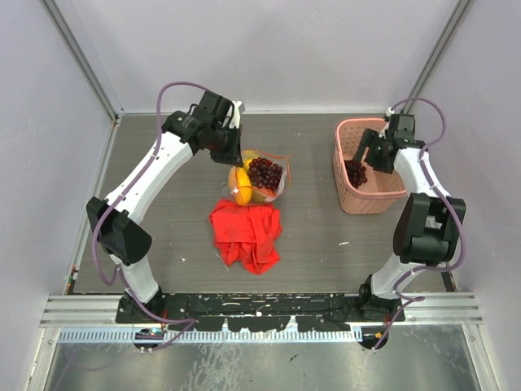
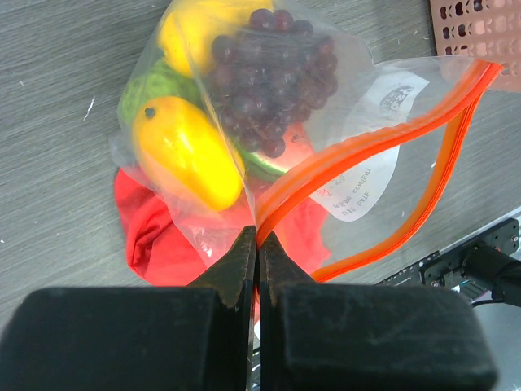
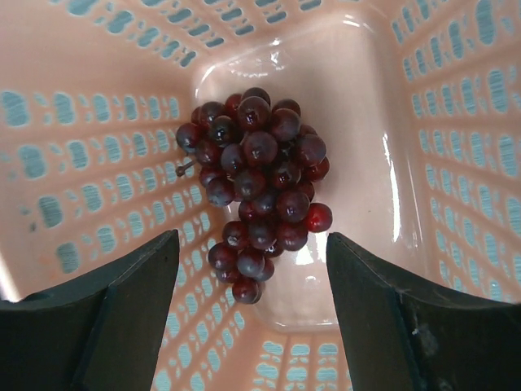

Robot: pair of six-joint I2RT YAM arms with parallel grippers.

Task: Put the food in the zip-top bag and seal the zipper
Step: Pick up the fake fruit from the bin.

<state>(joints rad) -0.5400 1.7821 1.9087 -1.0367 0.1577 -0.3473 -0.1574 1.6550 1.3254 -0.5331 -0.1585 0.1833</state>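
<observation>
the white label (image 2: pixel 359 189) on the zip-top bag (image 2: pixel 338 114) is illegible.

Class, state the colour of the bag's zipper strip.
Red-orange zipper, clearest in the left wrist view.

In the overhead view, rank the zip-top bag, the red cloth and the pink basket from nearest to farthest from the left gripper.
1. zip-top bag: pinched by the left gripper, just right of it.
2. red cloth: beyond the bag, toward the arm bases.
3. pink basket: far right, across the table.
</observation>
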